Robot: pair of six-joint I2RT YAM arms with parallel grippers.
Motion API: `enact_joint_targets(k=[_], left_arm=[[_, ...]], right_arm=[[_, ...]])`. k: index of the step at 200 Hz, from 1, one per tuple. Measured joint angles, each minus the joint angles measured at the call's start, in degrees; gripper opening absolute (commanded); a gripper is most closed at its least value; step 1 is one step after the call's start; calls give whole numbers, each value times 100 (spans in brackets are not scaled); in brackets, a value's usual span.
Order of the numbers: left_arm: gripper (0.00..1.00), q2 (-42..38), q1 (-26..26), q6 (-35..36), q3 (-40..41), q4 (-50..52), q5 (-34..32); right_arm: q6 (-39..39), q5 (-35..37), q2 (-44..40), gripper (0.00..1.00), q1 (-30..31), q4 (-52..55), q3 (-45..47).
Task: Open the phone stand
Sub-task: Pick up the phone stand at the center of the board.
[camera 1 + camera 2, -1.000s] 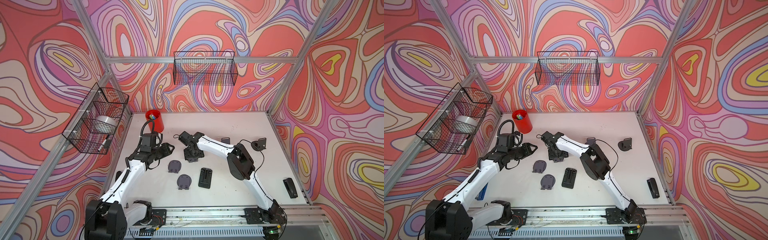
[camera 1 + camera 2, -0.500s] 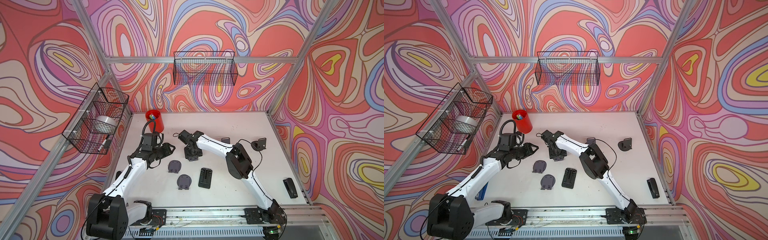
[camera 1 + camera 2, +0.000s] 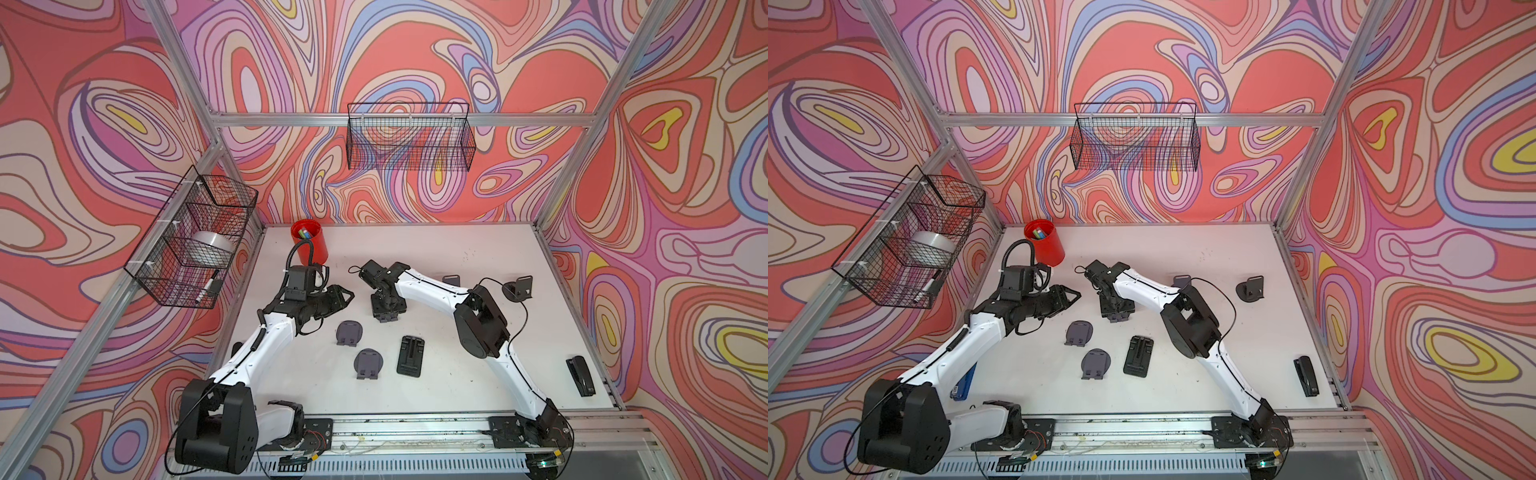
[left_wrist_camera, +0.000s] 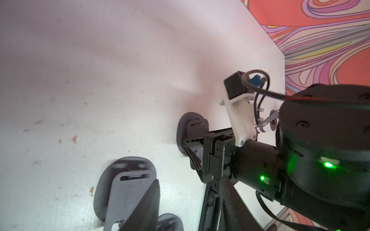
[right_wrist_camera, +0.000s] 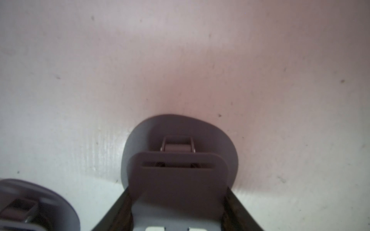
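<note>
between the fingers of the right gripper (image 5: 178,192) sits the upper plate (image 5: 178,178) of a grey phone stand (image 5: 180,158). the jaws are drawn partway in, and in the right wrist view each finger looks pressed to a side edge of that plate, so i read it as a grip on the stand. the plate lies close over the round base (image 5: 180,126), with the small hinge link (image 5: 177,145) showing just past the plate's slot: folded, or near enough.

in both top views this stand seems to rest on the white table (image 3: 478,257), a little toward 11 o'clock from the table's middle, under the down-pointing claw. at 9 o'clock of it the left gripper (image 3: 343,296) hangs above the table, jaws part open, nothing in them. a second grey stand (image 3: 349,333) lies at 7 o'clock of the held one, a third grey stand (image 3: 368,363) at 6 o'clock, a flat black stand (image 3: 410,356) at 5 o'clock and a red cup (image 3: 309,245) at 11 o'clock.

the step in hand, as i judge it, is taking hold of the plate; the opening itself is not yet done. next the plate wants swinging up about its hinge while the base stays down. the base looks light and may rise with it, so the left gripper likely has to pin the base rim first.
</note>
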State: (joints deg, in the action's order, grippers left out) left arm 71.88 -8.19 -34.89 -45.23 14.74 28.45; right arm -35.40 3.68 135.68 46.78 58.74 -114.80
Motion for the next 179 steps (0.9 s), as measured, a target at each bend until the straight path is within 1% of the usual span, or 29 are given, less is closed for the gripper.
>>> enact_joint_targets(k=[32,54,80,101,144,165,179], left_arm=[[48,245,-48,-304,326,-778,647],[47,448,-317,-610,643,-1397,907],[44,487,-796,-815,793,-1832,929],[43,487,-1038,-997,846,-2232,903],[41,487,-1364,-1270,929,-2918,634],[40,503,-1401,-1364,999,-3187,525],[37,570,-1401,-1392,999,-3314,468]], right_arm=[[-2,-125,-603,17,-114,-116,619],[-9,-306,-1285,16,-243,-267,1010],[-26,-520,-2004,16,-413,-446,1239],[-26,-671,-2299,15,-509,-568,1274],[-46,-918,-2378,14,-535,-704,1456],[-74,-979,-2380,14,-546,-717,1528],[-94,-1014,-2400,14,-557,-752,1565]])
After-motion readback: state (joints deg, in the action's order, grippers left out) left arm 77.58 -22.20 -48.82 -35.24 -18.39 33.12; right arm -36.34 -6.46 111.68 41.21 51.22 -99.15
